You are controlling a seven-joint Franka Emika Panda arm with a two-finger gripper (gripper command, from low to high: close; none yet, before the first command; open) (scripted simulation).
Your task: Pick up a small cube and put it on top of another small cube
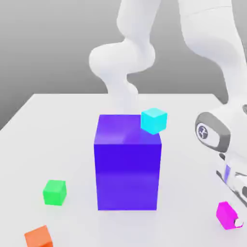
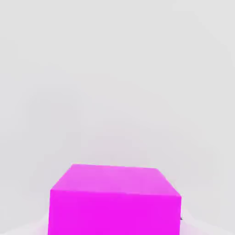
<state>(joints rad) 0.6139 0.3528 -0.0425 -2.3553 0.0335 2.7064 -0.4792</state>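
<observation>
We see a flat, pale grey-white table w/ a soft sheen, its far edge meeting a plain grey backdrop that fades lighter toward the top. No walls or furniture, just that smooth studio-like gradient.

Near the middle of the table stands a big blue-purple block, glossy, casting a faint reflection at its base. A cyan cube shows at the block's upper far corner on the exterior view's right; we can't tell if it rests on the block or sits behind it. Toward the exterior view's left, a small green cube sits on the table, well apart from the block. Nearer the front, an orange cube is partly cut by the frame edge.

The white arm curves down on the exterior view's right. Its gripper is low at the table, closed tight on the small magenta cube, near the front right corner, far from the green one. In the hand view the magenta cube looms close against bare pale tabletop
</observation>
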